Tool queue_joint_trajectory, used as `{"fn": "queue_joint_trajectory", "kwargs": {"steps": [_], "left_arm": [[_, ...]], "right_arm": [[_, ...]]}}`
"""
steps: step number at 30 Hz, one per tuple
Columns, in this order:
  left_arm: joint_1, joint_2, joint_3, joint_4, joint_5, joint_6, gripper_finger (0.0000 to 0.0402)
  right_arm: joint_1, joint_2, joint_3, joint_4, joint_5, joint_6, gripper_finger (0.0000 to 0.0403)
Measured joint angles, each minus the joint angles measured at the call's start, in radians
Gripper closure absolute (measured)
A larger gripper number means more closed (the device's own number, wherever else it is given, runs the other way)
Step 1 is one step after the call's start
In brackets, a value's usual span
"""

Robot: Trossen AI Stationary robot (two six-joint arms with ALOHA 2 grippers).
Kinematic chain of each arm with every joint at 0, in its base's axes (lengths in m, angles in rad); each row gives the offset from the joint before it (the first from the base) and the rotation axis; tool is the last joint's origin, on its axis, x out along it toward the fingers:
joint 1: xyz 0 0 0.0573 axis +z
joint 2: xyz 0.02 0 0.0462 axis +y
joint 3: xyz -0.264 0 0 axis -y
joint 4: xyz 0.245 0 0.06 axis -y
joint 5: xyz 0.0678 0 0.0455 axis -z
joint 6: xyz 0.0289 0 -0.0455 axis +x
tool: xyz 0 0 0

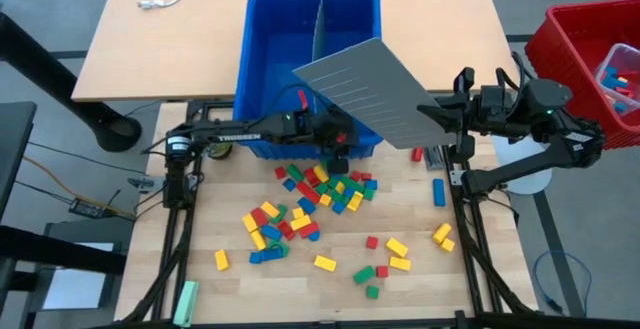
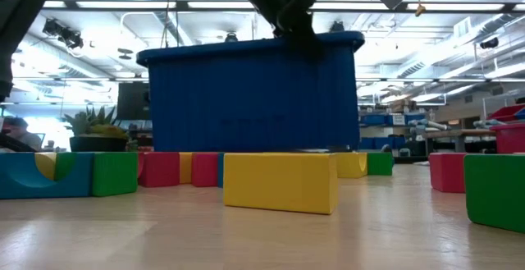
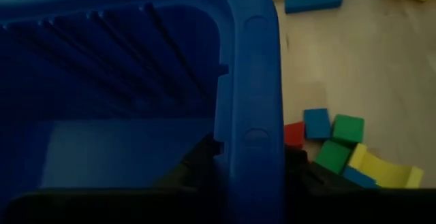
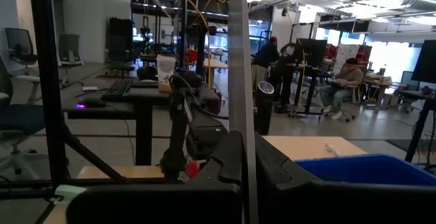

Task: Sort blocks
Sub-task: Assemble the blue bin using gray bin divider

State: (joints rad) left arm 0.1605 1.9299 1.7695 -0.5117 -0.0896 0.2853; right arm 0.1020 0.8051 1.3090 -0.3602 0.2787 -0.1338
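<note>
Many small red, yellow, green and blue blocks (image 1: 320, 194) lie scattered on the table in front of the blue bin (image 1: 270, 59); one green block (image 2: 280, 182) is closest in the low view. My left gripper (image 1: 340, 137) reaches along the bin's near wall (image 3: 255, 115). It is open, one finger inside the bin and one outside; whether either touches the wall I cannot tell. My right gripper (image 1: 440, 117) is shut on a flat grey ridged panel (image 1: 365, 89), held above the bin's near right corner. My right gripper pinches the grey panel between its two fingers at the edge near the panel's right corner (image 1: 428, 119). The fingers come about level from the table's right. In the right wrist view the panel (image 4: 238, 101) shows edge-on between them. The panel is lifted clear and tilted above the bin.
A grey divider (image 1: 318, 29) stands in the bin. A red basket (image 1: 585, 39) holding blocks sits off the table's right side. A pale green bar (image 1: 186, 301) lies at the near left corner, and a long blue block (image 1: 438, 191) near the right edge.
</note>
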Motion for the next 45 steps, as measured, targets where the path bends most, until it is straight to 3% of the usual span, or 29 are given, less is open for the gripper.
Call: {"fn": "queue_joint_trajectory", "kwargs": {"steps": [6,13,19,27,33,38,45], "left_arm": [[-0.012,0.017,0.000,0.027,-0.003,0.001,0.0269],[-0.024,0.020,0.006,0.059,-0.004,0.004,0.0196],[-0.056,-0.025,0.116,-0.150,-0.053,-0.004,0.0156],[-0.117,-0.055,0.339,-0.319,-0.133,-0.021,0.0154],[-0.126,-0.065,0.498,-0.639,-0.270,-0.052,0.0155],[-0.090,-0.101,0.529,-0.853,-0.359,-0.137,0.0165],[0.006,-0.110,0.519,-1.006,-0.376,-0.200,0.0178]], "right_arm": [[0.000,0.000,0.000,-0.004,0.000,0.000,0.0403],[0.000,0.000,0.000,-0.011,0.000,0.000,0.0403],[0.000,-0.001,0.000,-0.008,-0.004,0.000,0.0403],[0.001,-0.003,0.000,-0.004,-0.009,-0.022,0.0403],[0.000,-0.012,-0.001,-0.007,-0.001,-0.023,0.0403],[0.000,-0.019,-0.001,-0.005,0.006,-0.017,0.0403],[0.000,0.003,-0.001,-0.005,0.004,-0.034,0.0403]]}}
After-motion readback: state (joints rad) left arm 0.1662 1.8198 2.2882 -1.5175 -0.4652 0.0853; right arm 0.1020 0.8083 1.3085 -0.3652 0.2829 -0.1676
